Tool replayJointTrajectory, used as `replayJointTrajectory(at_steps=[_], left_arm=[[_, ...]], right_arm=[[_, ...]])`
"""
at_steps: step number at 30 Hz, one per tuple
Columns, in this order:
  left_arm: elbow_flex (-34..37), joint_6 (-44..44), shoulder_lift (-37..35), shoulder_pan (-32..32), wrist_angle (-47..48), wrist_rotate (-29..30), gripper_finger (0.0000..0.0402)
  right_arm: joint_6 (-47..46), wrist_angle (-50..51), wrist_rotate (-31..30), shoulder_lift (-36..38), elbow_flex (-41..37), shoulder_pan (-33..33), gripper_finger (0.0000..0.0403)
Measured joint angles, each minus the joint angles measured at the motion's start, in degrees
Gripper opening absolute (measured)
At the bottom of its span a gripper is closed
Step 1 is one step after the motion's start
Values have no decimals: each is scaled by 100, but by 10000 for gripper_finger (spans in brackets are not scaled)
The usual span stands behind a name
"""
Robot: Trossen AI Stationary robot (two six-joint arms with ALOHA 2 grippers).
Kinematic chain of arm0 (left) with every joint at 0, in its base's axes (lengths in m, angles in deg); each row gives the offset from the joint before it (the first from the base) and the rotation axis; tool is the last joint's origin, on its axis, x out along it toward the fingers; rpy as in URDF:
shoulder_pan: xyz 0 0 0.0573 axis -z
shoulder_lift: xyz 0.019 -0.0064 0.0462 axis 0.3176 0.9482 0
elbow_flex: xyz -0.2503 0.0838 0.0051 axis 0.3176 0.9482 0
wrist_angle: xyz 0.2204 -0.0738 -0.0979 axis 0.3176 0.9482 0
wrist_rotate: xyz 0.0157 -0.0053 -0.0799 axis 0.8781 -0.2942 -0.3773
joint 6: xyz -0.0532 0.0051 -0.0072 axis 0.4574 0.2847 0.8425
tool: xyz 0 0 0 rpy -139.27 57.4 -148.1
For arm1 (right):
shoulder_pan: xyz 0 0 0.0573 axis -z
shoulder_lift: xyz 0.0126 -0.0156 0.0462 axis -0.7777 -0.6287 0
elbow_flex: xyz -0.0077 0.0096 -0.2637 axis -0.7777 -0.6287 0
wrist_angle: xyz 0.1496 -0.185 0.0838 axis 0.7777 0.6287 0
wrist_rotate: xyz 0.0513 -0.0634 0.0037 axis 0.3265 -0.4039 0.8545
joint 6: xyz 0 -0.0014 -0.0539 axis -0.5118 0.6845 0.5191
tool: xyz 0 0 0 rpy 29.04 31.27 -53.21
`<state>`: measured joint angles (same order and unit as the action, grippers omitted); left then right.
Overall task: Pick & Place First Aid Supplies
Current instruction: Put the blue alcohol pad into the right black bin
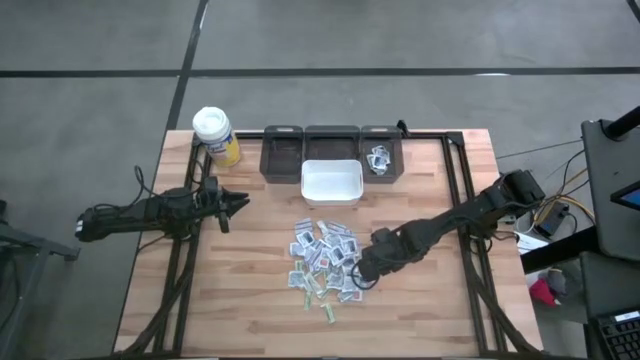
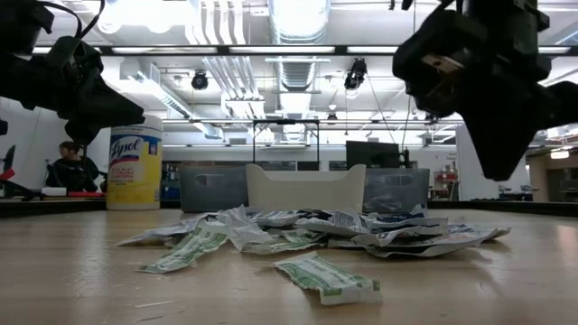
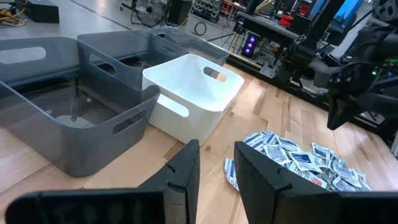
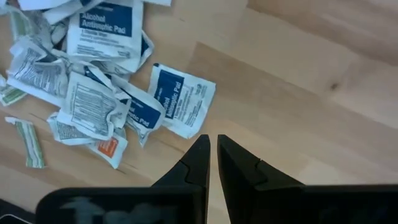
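Right gripper clenched on nothing, hovering beside the packet pile. Left gripper released, waiting well apart

two dark, jointed arms with black cables; each hand has two black wedge-shaped fingers.

bare bench along the near edge and both sides; the packet pile fills mid-bench; bins and a bottle line the far edge.
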<state>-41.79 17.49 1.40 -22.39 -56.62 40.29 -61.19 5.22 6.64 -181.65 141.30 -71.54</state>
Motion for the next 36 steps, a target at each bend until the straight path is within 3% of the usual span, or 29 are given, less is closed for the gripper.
replayJointTrajectory(at_steps=[9,17,26,36], left_arm=[[1,0,0,-1,0,-1,94],[-1,0,4,-1,0,1,94],[1,0,23,-1,-2,-1,94],[1,0,30,-1,0,-1,94]], right_arm=[[-440,-77,25,-36,-143,0,86],[-368,-34,249,-659,213,3,139],[-140,42,325,-1084,585,118,139],[-166,19,302,-1140,477,138,139]])
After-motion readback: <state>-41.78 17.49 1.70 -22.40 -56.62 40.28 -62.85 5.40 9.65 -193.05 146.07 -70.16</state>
